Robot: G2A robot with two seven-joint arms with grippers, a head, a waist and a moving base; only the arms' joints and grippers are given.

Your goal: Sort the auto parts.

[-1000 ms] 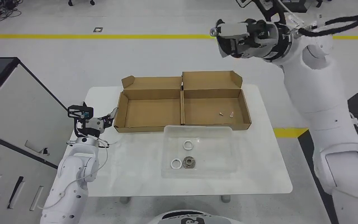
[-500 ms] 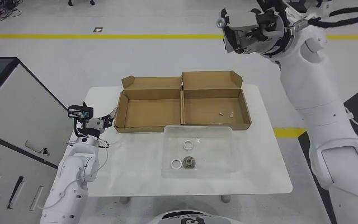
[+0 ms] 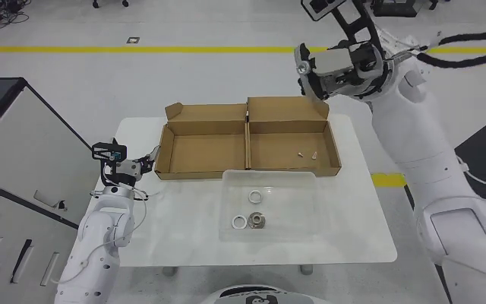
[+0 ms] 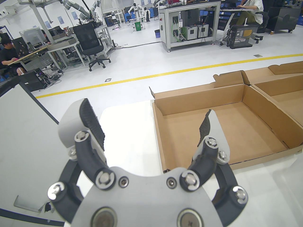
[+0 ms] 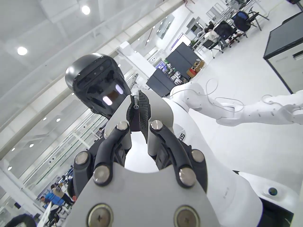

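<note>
White table (image 3: 349, 228) (workshop floor (image 3: 228, 76)) | left tool (image 4: 146, 106) agape | right tool (image 5: 137, 100) pinching screw (image 5: 135, 99)

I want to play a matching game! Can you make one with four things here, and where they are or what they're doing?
Things:
1. white rings
2. small pale parts
3. left gripper
4. right gripper

Places or states:
A. shut on a small screw
B. in the clear tray
C. open
D. in a cardboard box

Pairs: 1-B, 2-D, 3-C, 4-A.
</note>
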